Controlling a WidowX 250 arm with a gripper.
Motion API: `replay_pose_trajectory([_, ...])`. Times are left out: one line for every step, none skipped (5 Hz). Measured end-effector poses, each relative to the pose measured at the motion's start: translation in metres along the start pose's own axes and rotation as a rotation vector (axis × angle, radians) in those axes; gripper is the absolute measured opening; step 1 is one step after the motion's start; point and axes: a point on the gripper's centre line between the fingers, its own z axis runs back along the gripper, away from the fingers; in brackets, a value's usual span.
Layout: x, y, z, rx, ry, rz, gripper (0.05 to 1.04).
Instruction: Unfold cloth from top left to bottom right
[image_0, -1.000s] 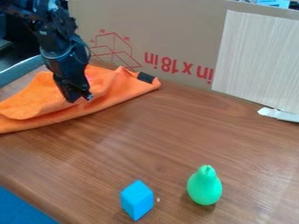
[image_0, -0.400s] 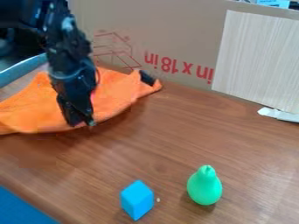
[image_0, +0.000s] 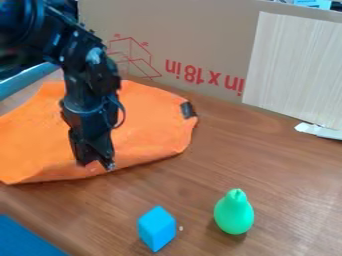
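Observation:
The gripper (image_0: 95, 164) hangs at the left of the view, pointing down at the front edge of the orange cloth (image_0: 150, 125). It is shut on the cloth near that edge, with a little fabric between its fingertips. The cloth lies spread over the left part of the wooden table, its front border slightly raised by the grip. A dark patch sits at the cloth's right corner. The arm hides a strip of the cloth's middle.
A blue block (image_0: 157, 228) and a green pear-shaped toy (image_0: 234, 212) stand on the table (image_0: 267, 165) in front. A cardboard wall (image_0: 194, 35) closes off the back, with a pale board (image_0: 294, 65) against it at right.
The gripper has moved toward the front and slightly right, drawing the cloth's edge along. The cloth's folded layer has opened out, and its dark patch has shifted right and forward.

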Motion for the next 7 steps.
replay_pose_trajectory([-0.002,-0.009,0.002,-0.005,0.008,-0.006,0.063])
replay_pose_trajectory([-0.005,-0.017,0.005,-0.060,0.022,-0.028,0.063])
replay_pose_trajectory([-0.007,-0.012,0.013,-0.112,0.002,-0.046,0.063])
replay_pose_trajectory([-0.014,-0.014,0.018,-0.087,-0.071,-0.077,0.087])
replay_pose_trajectory([-0.021,-0.016,0.015,-0.079,-0.100,-0.095,0.255])
replay_pose_trajectory([-0.024,-0.015,0.018,-0.063,-0.131,-0.114,0.534])
replay_pose_trajectory([-0.024,-0.015,0.018,-0.059,-0.136,-0.119,0.841])
